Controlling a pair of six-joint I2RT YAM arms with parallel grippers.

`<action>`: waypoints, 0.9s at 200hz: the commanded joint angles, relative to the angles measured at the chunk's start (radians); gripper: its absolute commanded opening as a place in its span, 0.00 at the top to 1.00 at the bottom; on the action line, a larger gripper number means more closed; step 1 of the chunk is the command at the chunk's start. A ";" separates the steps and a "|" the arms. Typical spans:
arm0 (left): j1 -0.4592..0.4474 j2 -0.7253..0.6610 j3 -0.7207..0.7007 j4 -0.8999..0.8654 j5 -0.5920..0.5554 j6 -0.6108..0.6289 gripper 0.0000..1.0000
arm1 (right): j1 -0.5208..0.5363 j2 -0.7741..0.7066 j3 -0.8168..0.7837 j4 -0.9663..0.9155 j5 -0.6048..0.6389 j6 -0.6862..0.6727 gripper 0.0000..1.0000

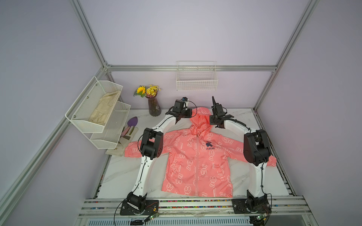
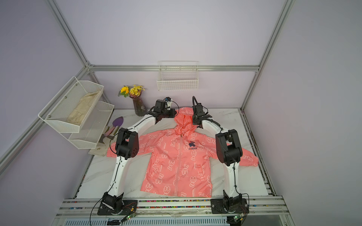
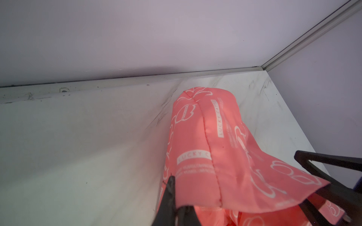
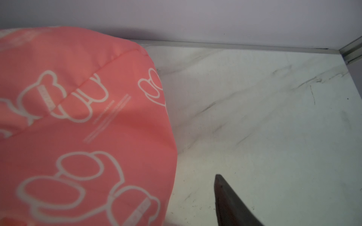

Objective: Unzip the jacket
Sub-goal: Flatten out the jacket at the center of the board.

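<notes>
The jacket (image 1: pixel 197 156) is spread flat on the desk (image 1: pixel 121 176), zipped up. Its hood edge is pinched by the clenched left hand (image 3: pixel 195 195). The right hand (image 1: pixel 212 119) is beside the hood, let go.

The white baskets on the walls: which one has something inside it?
The upper tier of the two-tier mesh basket on the side wall holds a beige cloth. Its lower tier and the wire basket on the back wall look empty.
</notes>
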 commanded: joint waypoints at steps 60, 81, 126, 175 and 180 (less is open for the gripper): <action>0.013 -0.058 -0.052 -0.014 -0.007 0.005 0.82 | -0.018 -0.014 0.000 -0.009 -0.050 0.028 0.90; 0.013 -0.033 -0.056 -0.030 0.007 -0.023 0.60 | -0.018 -0.014 0.011 -0.009 -0.059 0.029 0.97; 0.011 0.017 -0.053 -0.038 0.039 -0.072 0.44 | -0.019 -0.017 0.021 -0.010 -0.069 0.029 1.00; 0.002 0.050 -0.046 -0.055 0.052 -0.072 0.41 | -0.025 -0.021 0.029 -0.010 -0.072 0.027 1.00; 0.001 0.053 -0.045 -0.060 0.056 -0.071 0.41 | -0.026 -0.022 0.031 -0.011 -0.073 0.027 1.00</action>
